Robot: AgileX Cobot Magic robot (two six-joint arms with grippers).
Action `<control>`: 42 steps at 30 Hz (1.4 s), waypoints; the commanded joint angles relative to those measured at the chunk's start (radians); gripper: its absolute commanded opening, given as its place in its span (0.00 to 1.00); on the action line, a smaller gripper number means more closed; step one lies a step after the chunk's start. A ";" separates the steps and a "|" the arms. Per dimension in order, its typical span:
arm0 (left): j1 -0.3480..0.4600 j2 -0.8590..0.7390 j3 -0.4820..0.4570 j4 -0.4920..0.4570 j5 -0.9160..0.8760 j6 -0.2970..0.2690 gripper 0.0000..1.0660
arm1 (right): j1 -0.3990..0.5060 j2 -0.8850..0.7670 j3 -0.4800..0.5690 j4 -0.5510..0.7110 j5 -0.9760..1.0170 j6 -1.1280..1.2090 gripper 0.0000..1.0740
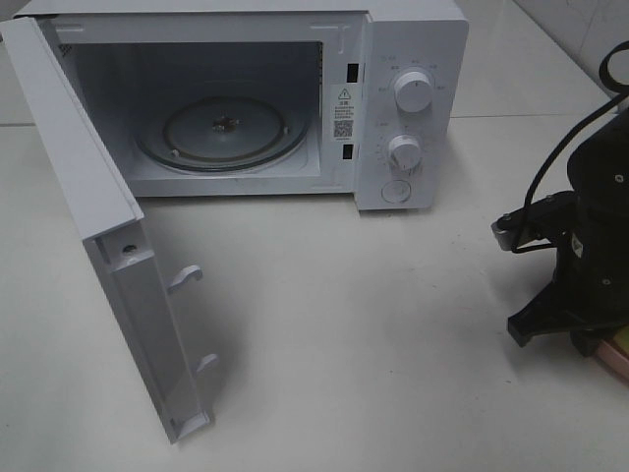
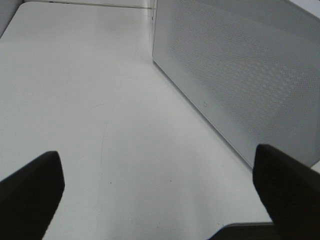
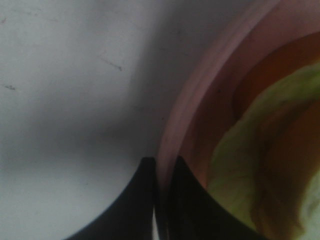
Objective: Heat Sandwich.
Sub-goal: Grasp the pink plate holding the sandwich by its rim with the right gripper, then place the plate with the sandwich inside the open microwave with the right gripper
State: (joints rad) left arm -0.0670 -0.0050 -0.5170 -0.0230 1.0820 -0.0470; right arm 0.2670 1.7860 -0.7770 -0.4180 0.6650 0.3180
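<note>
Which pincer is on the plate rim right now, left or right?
The right pincer: its fingers pinch the rim of the pink plate, while the left pincer hangs open over the table.

Blurred, the lettuce-filled sandwich (image 3: 250,170) and round pink plate (image 3: 200,95) run off frame; overhead, a black robot arm (image 1: 595,226) largely covers them.

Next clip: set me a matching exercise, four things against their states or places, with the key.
1. microwave door
2. glass turntable
3. left claw
4. right claw

A. shut on the pink plate at its rim
B. wide open over the table
C. standing open
D. lying inside the microwave

Pairs: 1-C, 2-D, 3-B, 4-A
</note>
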 commanded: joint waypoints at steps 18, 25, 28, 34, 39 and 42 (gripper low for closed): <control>0.005 -0.017 0.002 -0.005 -0.013 0.002 0.91 | 0.168 -0.042 0.007 -0.120 0.187 0.139 0.00; 0.005 -0.017 0.002 -0.005 -0.013 0.002 0.91 | 0.214 -0.100 0.008 -0.120 0.228 0.135 0.00; 0.005 -0.017 0.002 -0.005 -0.013 0.002 0.91 | 0.239 -0.135 0.008 -0.112 0.268 0.126 0.00; 0.005 -0.017 0.002 -0.005 -0.013 0.002 0.91 | 0.302 -0.187 0.008 -0.103 0.319 0.110 0.00; 0.005 -0.017 0.002 -0.005 -0.013 0.002 0.91 | 0.362 -0.233 0.008 -0.090 0.354 0.082 0.00; 0.005 -0.017 0.002 -0.005 -0.013 0.002 0.91 | 0.386 -0.255 0.008 -0.077 0.356 0.060 0.00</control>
State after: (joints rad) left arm -0.0670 -0.0050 -0.5170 -0.0230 1.0820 -0.0470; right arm 0.6470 1.5420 -0.7760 -0.4810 0.9950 0.3960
